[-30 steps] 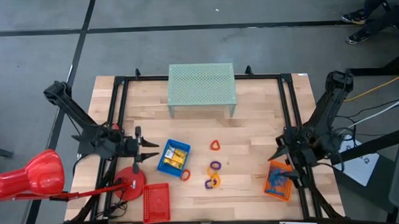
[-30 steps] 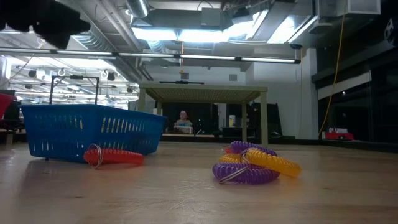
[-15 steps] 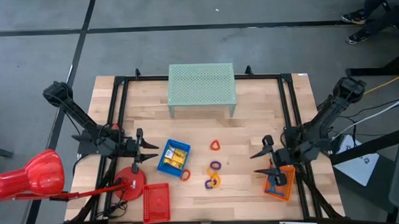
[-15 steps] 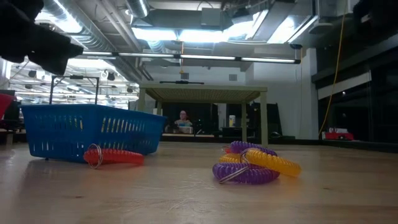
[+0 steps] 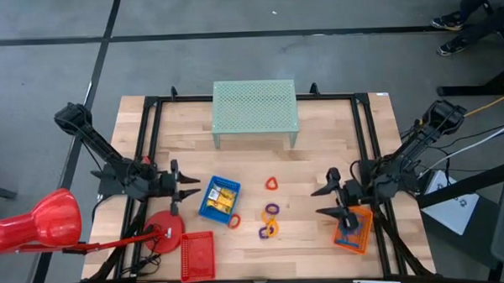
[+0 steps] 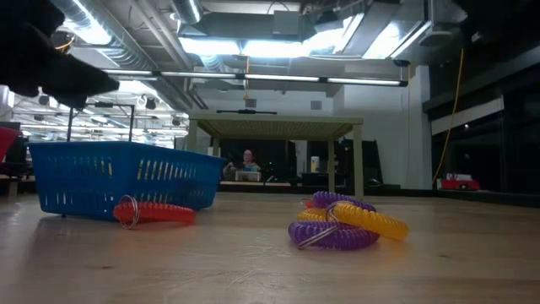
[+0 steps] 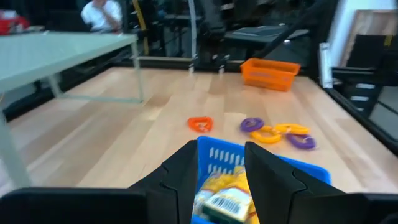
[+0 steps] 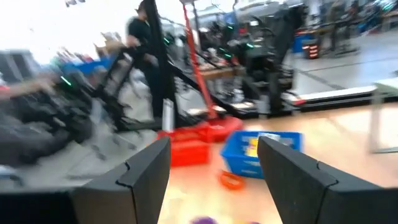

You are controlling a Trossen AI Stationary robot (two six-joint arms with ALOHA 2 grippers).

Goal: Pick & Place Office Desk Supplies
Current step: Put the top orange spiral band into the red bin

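R hand (image 5: 327, 201), jaws spread & empty, has swung out from over the orange tray (image 5: 357, 234) toward the purple/yellow loops (image 5: 269, 230) mid tabletop, prob next pick; L hand (image 5: 189, 189) part-open, empty, w/ no shift by the blue tray (image 5: 211, 208) holding yellow clips (image 5: 223, 197)

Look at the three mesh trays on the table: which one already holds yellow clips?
The blue tray, just ahead of the left gripper, holds yellow clips. The red tray at the table's front edge shows none, and the orange tray under the right gripper holds blue pieces.
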